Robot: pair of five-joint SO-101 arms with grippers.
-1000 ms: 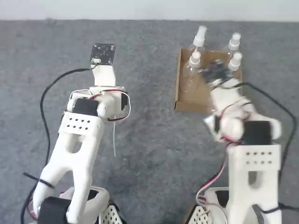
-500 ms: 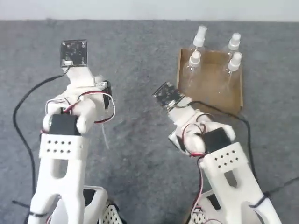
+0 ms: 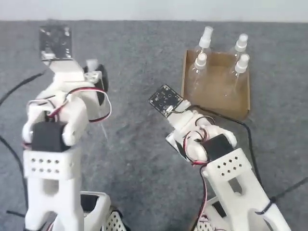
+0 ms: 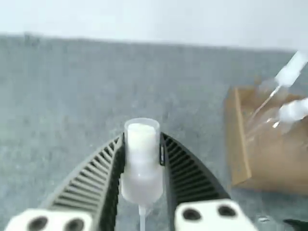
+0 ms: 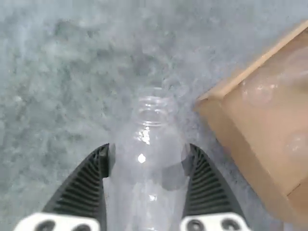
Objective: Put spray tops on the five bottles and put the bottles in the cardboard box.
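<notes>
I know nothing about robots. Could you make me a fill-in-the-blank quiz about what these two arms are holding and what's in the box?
The cardboard box holds ____ bottles with tops on.
The left gripper is shut on ____ loose spray top.
The right gripper is shut on a clear bottle that has ____ top and is outside the box.
Missing words: four; one; no.

The table [image 3: 139,62] was covered all over in grey, mottled, carpet-like cloth with a slightly uneven nap. Along its far edge it met a plain pale wall [image 3: 144,9], which showed as a narrow band. The light was soft and even, leaving only faint shadows.
</notes>
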